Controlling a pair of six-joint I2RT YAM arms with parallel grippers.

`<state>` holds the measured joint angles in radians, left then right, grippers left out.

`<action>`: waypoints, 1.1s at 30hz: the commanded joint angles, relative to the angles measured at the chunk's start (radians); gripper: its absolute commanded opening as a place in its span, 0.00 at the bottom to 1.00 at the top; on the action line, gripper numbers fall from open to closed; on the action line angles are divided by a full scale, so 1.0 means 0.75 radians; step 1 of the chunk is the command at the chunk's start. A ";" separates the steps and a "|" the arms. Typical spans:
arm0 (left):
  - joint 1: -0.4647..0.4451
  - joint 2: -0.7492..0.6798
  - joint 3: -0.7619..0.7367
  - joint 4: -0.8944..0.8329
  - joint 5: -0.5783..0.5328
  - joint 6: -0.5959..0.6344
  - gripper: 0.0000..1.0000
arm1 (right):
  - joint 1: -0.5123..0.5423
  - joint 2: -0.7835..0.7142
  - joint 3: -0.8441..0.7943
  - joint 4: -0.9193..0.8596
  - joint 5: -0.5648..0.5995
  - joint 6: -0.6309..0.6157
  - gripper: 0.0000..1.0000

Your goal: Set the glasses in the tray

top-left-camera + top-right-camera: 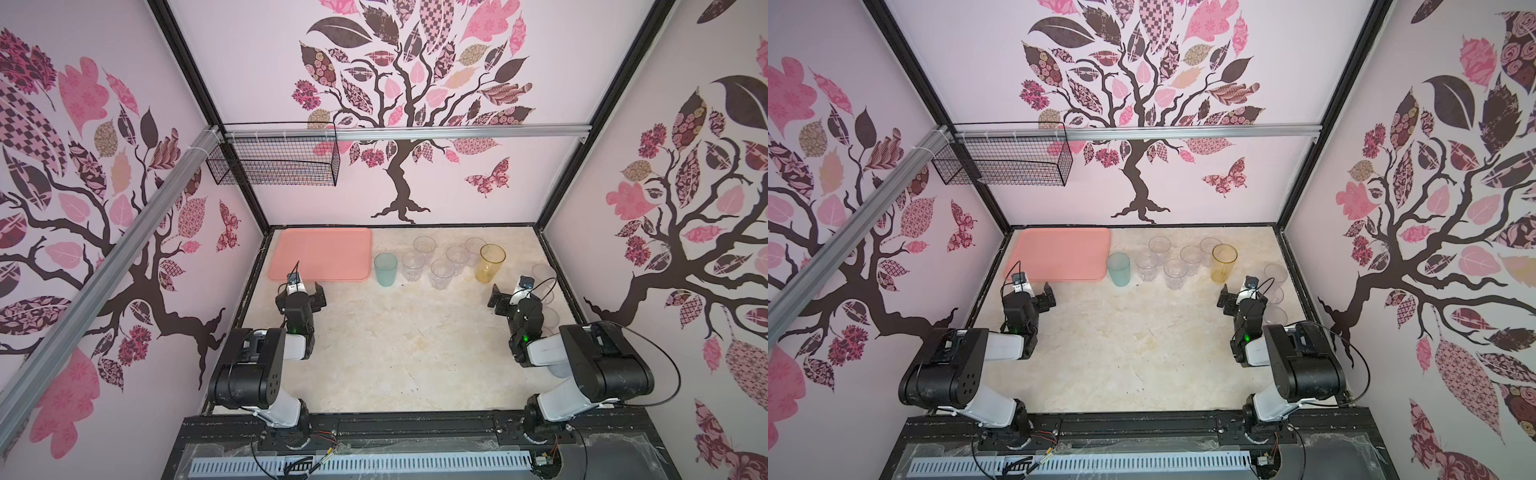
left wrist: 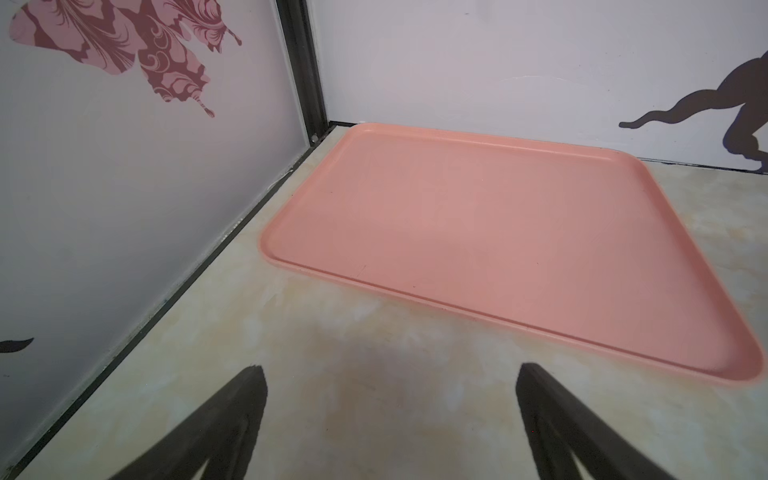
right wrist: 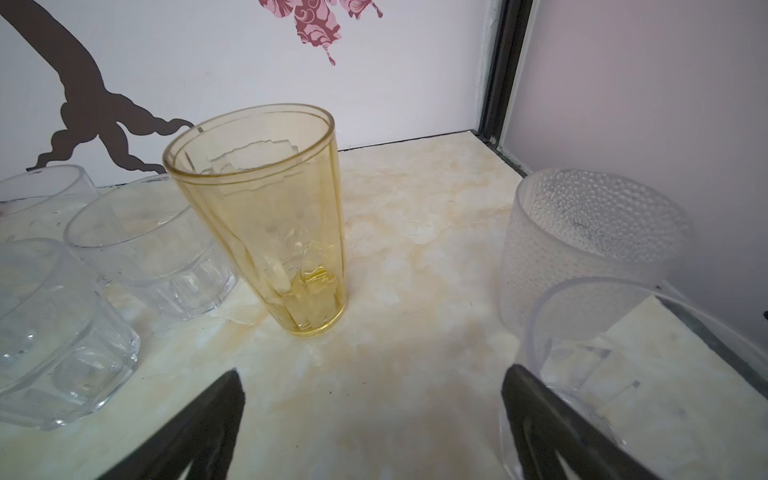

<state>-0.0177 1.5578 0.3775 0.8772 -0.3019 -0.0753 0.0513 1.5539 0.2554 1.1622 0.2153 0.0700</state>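
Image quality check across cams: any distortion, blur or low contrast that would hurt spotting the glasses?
Both top views: wide-angle splay of the walls; clear glasses nearly vanish against the pale table. Left wrist: tray stretched toward its corner, soft shadow before the blurred fingers. Right wrist: amber glass sharp, no harsh glare; nearest clear glass soft at the edge.

Black wire basket (image 1: 274, 163), tree decal (image 1: 400, 183), marbled tabletop (image 1: 395, 332)

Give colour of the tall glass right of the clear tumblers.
The tall glass is transparent amber-yellow; the right wrist view shows it best.
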 commanded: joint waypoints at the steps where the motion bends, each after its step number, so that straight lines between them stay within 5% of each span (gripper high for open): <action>1: 0.014 -0.005 -0.003 0.003 0.041 0.008 0.98 | 0.011 0.006 0.039 -0.010 0.004 -0.012 1.00; 33: 0.029 -0.005 -0.004 0.007 0.073 0.004 0.98 | 0.013 0.006 0.040 -0.010 0.007 -0.015 1.00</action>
<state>-0.0040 1.5578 0.3775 0.8772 -0.2569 -0.0757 0.0570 1.5539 0.2554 1.1614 0.2157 0.0666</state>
